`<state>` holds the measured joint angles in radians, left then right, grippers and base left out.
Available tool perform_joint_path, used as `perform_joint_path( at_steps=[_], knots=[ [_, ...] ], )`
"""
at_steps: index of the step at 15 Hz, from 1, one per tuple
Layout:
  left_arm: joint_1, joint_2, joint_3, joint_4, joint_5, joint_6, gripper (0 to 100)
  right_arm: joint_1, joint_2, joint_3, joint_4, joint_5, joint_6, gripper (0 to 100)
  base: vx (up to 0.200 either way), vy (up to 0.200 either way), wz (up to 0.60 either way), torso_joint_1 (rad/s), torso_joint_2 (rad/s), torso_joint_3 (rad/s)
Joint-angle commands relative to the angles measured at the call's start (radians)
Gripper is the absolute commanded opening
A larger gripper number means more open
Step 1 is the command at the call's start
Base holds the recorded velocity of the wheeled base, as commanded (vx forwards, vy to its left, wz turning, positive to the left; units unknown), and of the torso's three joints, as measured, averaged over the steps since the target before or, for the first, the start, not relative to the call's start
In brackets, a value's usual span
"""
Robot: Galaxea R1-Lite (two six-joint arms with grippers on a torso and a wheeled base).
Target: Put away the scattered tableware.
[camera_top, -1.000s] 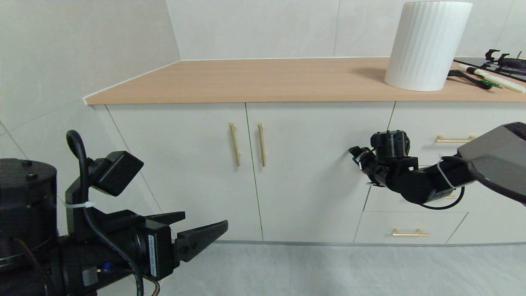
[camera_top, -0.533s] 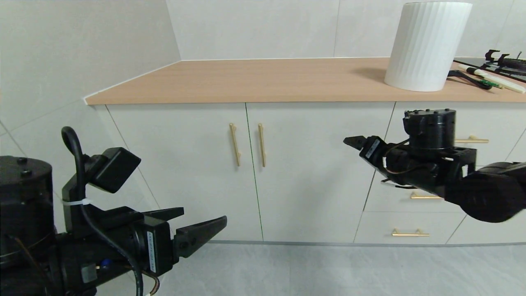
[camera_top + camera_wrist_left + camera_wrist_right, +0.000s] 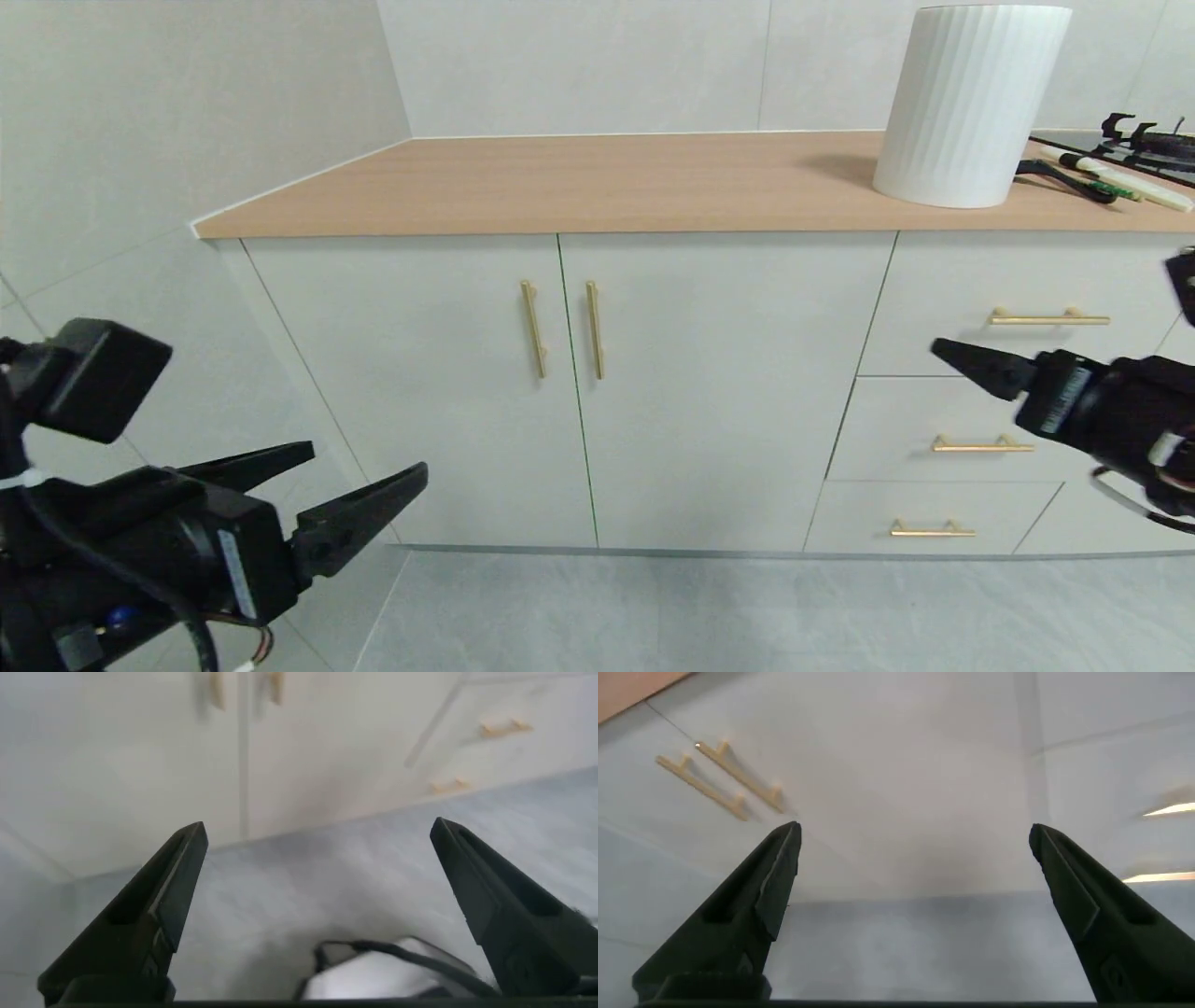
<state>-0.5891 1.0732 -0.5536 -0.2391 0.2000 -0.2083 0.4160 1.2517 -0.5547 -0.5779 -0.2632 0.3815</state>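
Gaping wide, empty: left pincer [image 3: 369,459], right pincer [image 3: 913,829]

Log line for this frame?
left gripper: open, empty, facing cabinet doors | right gripper: open, empty, by drawers | utensils: on counter, untouched

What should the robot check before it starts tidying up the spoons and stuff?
1. Left gripper open and empty: ok.
2. Right gripper open and empty: ok.
3. Tableware found: ok, utensils lie at the far right of the counter, beside the white container.
4. Room inside the white container: cannot tell, its top is cut off from view.
5. A drawer open to take things: not ok, all three drawers are shut.
6. Right gripper touching nothing: ok, it hangs in front of the drawers, apart from them.
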Motion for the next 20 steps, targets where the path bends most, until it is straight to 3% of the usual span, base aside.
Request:
perform_joint_path(
  at_steps=[1, 3, 4, 5, 6, 9, 11, 12, 13, 14, 17, 19, 20],
  knots=[
    [0.069, -0.180, 0.064, 0.004, 0.021, 0.033, 100, -0.103, -0.403, 0.194, 0.029, -0.010, -0.161, 100, 0.000, 0.000, 0.00, 0.000, 0.00, 0.000],
    [0.123, -0.331, 0.093, 0.021, 0.045, 0.047, 100, -0.109, -0.614, 0.226, 0.158, -0.021, -0.216, 100, 0.000, 0.000, 0.00, 0.000, 0.00, 0.000],
    [0.124, -0.337, 0.093, 0.024, 0.045, 0.049, 100, -0.111, -0.623, 0.226, 0.165, -0.021, -0.217, 100, 0.000, 0.000, 0.00, 0.000, 0.00, 0.000],
    [0.143, -0.473, 0.100, 0.106, 0.062, 0.086, 100, -0.141, -0.798, 0.225, 0.334, -0.021, -0.268, 100, 0.000, 0.000, 0.00, 0.000, 0.00, 0.000],
    [0.189, -0.578, 0.100, 0.198, 0.067, 0.095, 100, -0.212, -0.908, 0.228, 0.449, -0.014, -0.302, 100, 0.000, 0.000, 0.00, 0.000, 0.00, 0.000],
    [0.287, -0.794, 0.084, 0.325, 0.068, 0.098, 100, -0.298, -1.143, 0.216, 0.664, -0.008, -0.409, 100, 0.000, 0.000, 0.00, 0.000, 0.00, 0.000],
    [0.361, -0.849, 0.098, 0.337, 0.059, 0.112, 100, -0.313, -1.150, 0.216, 0.650, -0.030, -0.420, 100, 0.000, 0.000, 0.00, 0.000, 0.00, 0.000],
    [0.365, -0.862, 0.107, 0.337, 0.058, 0.118, 100, -0.313, -1.150, 0.217, 0.644, -0.036, -0.420, 100, 0.000, 0.000, 0.00, 0.000, 0.00, 0.000],
    [0.410, -0.937, 0.185, 0.334, 0.050, 0.210, 100, -0.333, -1.152, 0.225, 0.639, -0.097, -0.431, 100, 0.000, 0.000, 0.00, 0.000, 0.00, 0.000],
    [0.437, -0.981, 0.225, 0.331, 0.052, 0.250, 100, -0.405, -1.170, 0.237, 0.653, -0.090, -0.437, 100, 0.000, 0.000, 0.00, 0.000, 0.00, 0.000],
    [0.485, -0.978, 0.287, 0.273, 0.064, 0.256, 100, -0.451, -1.186, 0.334, 0.622, -0.074, -0.455, 100, 0.000, 0.000, 0.00, 0.000, 0.00, 0.000],
    [0.589, -1.049, 0.354, 0.254, 0.053, 0.265, 100, -0.451, -1.186, 0.420, 0.543, -0.085, -0.455, 100, 0.000, 0.000, 0.00, 0.000, 0.00, 0.000],
    [0.595, -1.073, 0.408, 0.251, 0.055, 0.274, 100, -0.451, -1.186, 0.480, 0.478, -0.082, -0.457, 100, 0.000, 0.000, 0.00, 0.000, 0.00, 0.000]
  ],
)
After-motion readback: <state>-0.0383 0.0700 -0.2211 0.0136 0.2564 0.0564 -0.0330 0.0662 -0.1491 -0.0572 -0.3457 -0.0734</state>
